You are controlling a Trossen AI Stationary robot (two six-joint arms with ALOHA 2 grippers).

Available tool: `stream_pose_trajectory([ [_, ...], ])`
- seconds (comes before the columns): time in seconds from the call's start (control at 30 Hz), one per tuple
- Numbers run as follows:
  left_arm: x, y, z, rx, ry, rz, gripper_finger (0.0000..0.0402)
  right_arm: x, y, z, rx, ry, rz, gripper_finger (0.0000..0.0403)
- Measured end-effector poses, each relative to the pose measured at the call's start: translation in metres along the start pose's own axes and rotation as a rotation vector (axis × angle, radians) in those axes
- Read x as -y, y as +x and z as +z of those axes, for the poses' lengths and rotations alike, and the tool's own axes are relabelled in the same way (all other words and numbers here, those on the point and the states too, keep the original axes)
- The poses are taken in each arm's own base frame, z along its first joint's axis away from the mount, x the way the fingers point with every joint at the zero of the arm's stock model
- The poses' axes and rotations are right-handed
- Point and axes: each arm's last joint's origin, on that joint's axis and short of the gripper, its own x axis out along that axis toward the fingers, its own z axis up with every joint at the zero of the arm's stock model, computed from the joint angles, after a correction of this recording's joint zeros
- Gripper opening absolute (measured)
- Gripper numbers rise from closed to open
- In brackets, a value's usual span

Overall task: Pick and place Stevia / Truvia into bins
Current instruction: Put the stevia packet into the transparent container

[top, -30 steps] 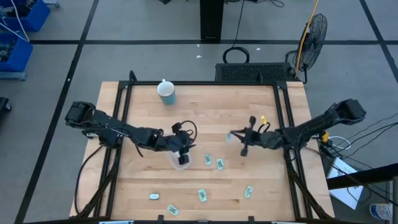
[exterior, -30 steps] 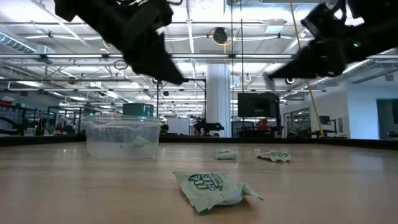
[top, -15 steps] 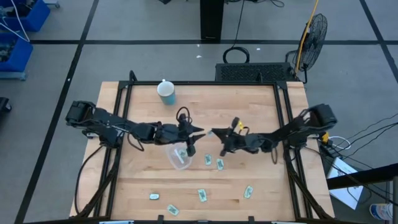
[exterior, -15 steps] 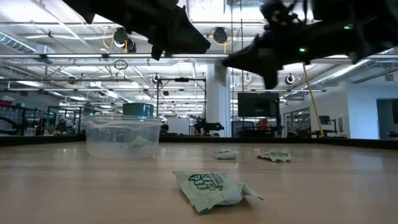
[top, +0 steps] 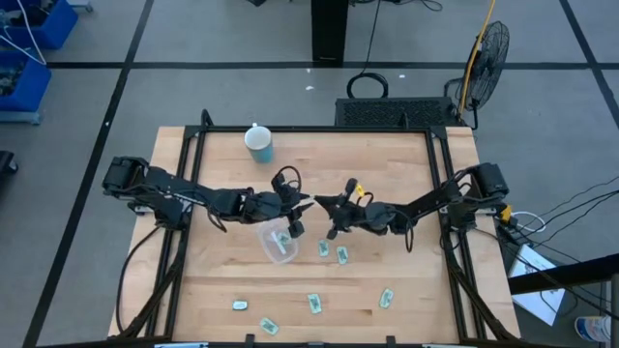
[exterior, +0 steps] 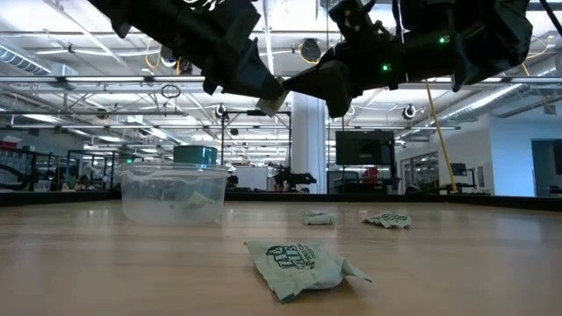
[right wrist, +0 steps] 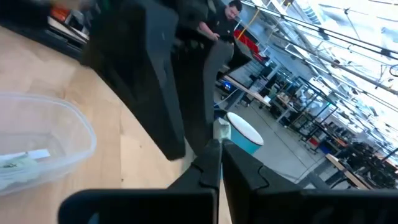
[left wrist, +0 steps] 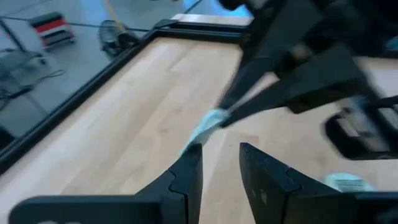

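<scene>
Mid-table, up in the air over the container (top: 270, 250): the two arms are meeting tip to tip. The right gripper (top: 327, 206) is pinching one sachet (exterior: 270, 104) by its end, fingers (right wrist: 210, 163) clenched on it. The left gripper (left wrist: 217, 160) is facing it with fingers (left wrist: 188, 171) spread. The sachet is sitting just ahead of that gap, not inside it.

Reads to me as a handover in the air, or the right arm is simply carrying its pick toward the container while the left is crowding the same spot. Can't tell which. Either way the sachet is not in yet. The container is lying below and slightly to the left arm's side of the meeting point.

Next move, as I see it: whichever arm ends up with the sachet needs to get its tips over the container opening before letting go. If it is a handover, the left fingers need to close on the free end before the right releases. Otherwise it's dropping onto the table (top: 406, 174).

The held sachet is looking pale, thin and limp, bending at the free end, so it is likely to flutter when dropped. A couple of sachets are showing through the clear container wall. The loose sachets (top: 342, 254) are lying flat on the table, two just beside the container, four more well apart near the front edge.
</scene>
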Motion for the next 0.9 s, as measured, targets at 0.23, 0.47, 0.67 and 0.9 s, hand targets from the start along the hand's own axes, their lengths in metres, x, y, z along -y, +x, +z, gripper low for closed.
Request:
stream_pose_trajectory([
  [0.23,0.001,-0.001,-0.004,-0.036,0.018,-0.017,0.0063,0.002,0.000,-0.004,-0.061,-0.013,-0.060,0.0000],
  [0.47,0.005,-0.002,-0.006,-0.054,0.108,-0.049,0.0033,0.000,0.001,-0.012,-0.130,0.029,-0.053,0.0000],
  [0.67,0.001,-0.002,-0.009,-0.074,0.141,0.038,0.0086,-0.002,0.001,-0.010,-0.093,0.075,0.009,0.0000],
  [0.9,-0.001,-0.002,-0.012,-0.102,0.138,0.047,0.0170,-0.002,0.001,-0.011,-0.097,0.072,0.014,0.0000],
])
